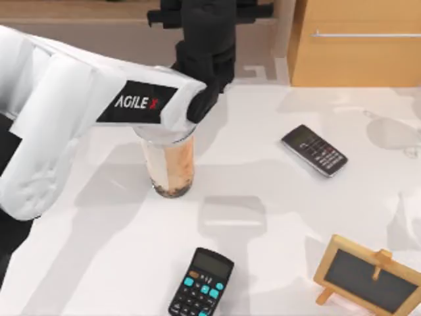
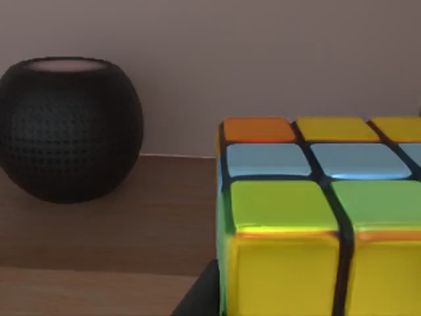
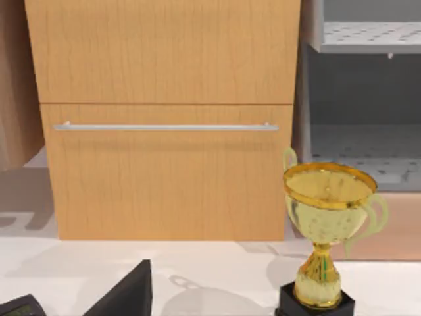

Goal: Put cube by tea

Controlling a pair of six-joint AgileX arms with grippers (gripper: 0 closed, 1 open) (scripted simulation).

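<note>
The cube (image 2: 316, 217) fills much of the left wrist view, close up, with yellow, green, light blue and orange squares on a dark grid. It is held up level with a wooden shelf, and my left gripper (image 1: 207, 39) is shut on it. In the top view that gripper's black body reaches over the table's far edge, and the arm hides the cube. The tea (image 1: 170, 164), a clear cup of milky orange drink with dark pearls, stands left of the table's centre, directly under my white left forearm. A dark part of my right gripper (image 3: 128, 296) shows in the right wrist view.
A dark calculator (image 1: 314, 150) lies to the right, a black calculator (image 1: 201, 283) at the front, and a small wood-framed chalkboard (image 1: 368, 276) at front right. A gold trophy (image 3: 325, 230) stands before a wooden cabinet (image 3: 164, 131). A round black speaker (image 2: 69, 128) sits on the shelf.
</note>
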